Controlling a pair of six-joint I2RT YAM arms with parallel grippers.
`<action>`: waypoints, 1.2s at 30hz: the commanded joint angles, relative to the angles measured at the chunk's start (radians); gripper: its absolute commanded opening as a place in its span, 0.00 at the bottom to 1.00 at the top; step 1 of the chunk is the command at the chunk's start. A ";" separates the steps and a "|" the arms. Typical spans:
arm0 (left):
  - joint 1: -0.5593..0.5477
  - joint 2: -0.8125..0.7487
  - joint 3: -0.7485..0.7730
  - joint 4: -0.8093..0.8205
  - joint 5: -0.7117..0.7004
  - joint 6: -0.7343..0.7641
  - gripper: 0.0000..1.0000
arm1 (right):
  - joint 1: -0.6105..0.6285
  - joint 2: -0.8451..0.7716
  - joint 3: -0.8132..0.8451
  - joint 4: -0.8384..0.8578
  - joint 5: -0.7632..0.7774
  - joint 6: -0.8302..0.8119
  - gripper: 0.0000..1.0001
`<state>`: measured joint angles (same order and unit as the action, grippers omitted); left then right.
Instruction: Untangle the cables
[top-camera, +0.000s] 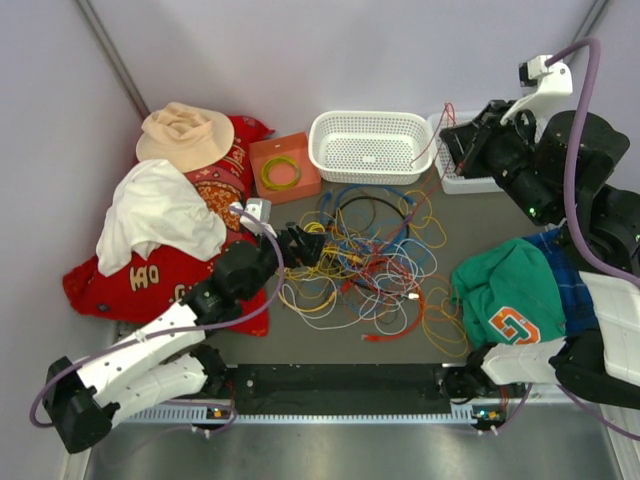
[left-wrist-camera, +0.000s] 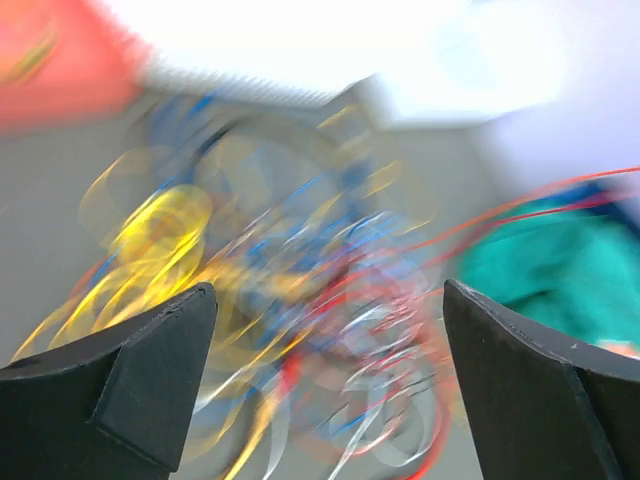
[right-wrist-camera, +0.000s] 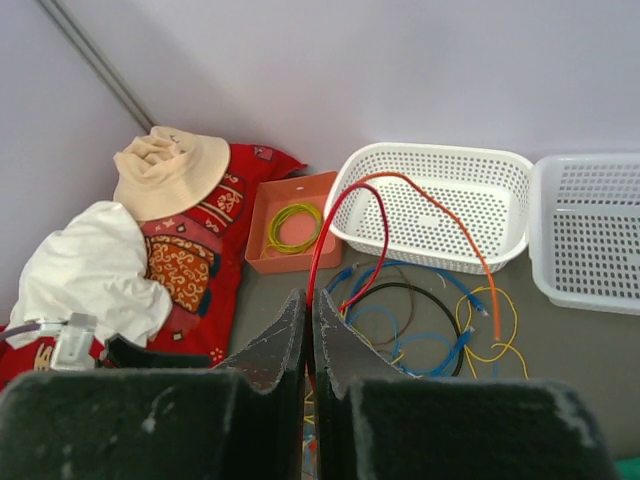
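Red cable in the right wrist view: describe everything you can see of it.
The red cable is thin, glossy and flexible, seemingly plastic-sheathed. It is pinched between the shut fingers of the right gripper, rises from them, arches in front of the white oval basket, and drops into the tangled cables on the table. No plug shows; its far end is lost in the tangle.

Bright, even light (left-wrist view smeared)

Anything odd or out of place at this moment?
One red cable rises out of the tangle, pinched in the shut right gripper, and loops in front of the white basket instead of lying flat. The left wrist view is smeared, so what lies under the open left gripper is unclear.
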<state>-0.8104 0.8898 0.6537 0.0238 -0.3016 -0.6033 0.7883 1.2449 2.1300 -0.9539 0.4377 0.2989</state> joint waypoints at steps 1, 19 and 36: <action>-0.003 0.019 -0.087 0.542 0.252 0.137 0.99 | -0.009 0.001 0.008 0.023 -0.065 0.043 0.00; -0.223 0.659 0.107 1.160 0.311 0.606 0.99 | -0.008 0.016 -0.084 0.020 -0.212 0.128 0.00; -0.158 0.925 0.425 1.196 0.217 0.456 0.00 | -0.009 -0.105 -0.169 0.009 -0.264 0.181 0.00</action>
<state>-0.9688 1.8877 1.0454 1.1961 -0.0704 -0.0834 0.7868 1.1896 1.9862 -0.9596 0.1448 0.4831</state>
